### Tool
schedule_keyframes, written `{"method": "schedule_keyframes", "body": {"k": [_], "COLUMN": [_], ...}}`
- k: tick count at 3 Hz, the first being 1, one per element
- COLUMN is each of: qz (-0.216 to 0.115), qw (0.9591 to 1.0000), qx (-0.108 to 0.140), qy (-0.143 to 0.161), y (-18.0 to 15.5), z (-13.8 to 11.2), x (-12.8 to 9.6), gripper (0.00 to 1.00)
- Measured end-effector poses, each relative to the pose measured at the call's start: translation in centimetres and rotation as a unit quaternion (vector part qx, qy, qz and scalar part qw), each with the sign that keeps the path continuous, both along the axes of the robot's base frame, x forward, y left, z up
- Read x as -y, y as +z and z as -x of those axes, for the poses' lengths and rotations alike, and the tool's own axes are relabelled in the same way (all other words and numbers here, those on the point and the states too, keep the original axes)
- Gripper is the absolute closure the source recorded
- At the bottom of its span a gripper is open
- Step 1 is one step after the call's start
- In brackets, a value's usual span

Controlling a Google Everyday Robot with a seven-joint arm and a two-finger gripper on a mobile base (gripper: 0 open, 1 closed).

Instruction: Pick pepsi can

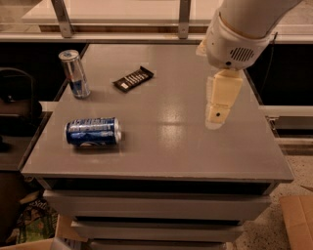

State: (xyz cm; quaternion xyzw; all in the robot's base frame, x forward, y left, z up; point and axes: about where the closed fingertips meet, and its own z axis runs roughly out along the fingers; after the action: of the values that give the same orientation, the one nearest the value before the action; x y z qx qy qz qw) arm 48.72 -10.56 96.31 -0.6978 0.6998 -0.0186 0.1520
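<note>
Hovering right of centre, the gripper [219, 110] (jaws: cannot tell; arm cropped above) is well apart from the pepsi can [93, 132].

Grey glossy-topped table [166, 151], drawers [156, 205] beneath, speckled floor [266, 230], cardboard box [299, 219] at right, white shelf [122, 10] with metal posts [184, 17] behind

Dark blue std-width drink can [93, 132] w/ white/silver print & silver ends lies on its side, long axis approx left-right, near front-left corner of grey tabletop [161, 151]. Cream gripper [217, 116] hangs well apart, over tabletop's right part.
</note>
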Motion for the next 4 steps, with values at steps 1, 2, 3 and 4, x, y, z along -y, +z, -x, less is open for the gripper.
{"method": "schedule_keyframes", "body": {"k": [1,2,3,4], "qz": [-0.004,-0.012,-0.012,-0.01], "qw": [0.9993,0.9976,0.9976,0.9974], "qx": [-0.005,-0.014,-0.014,-0.015], "qy": [0.035,0.067,0.067,0.07], "y": [-0.4,-0.9,-0.9,-0.9], "z": [-0.4,-0.3,-0.3,0.0], "x": [-4.2,-9.0,-9.0,-9.1], "gripper": [0.0,0.0,0.0,0.0]}}
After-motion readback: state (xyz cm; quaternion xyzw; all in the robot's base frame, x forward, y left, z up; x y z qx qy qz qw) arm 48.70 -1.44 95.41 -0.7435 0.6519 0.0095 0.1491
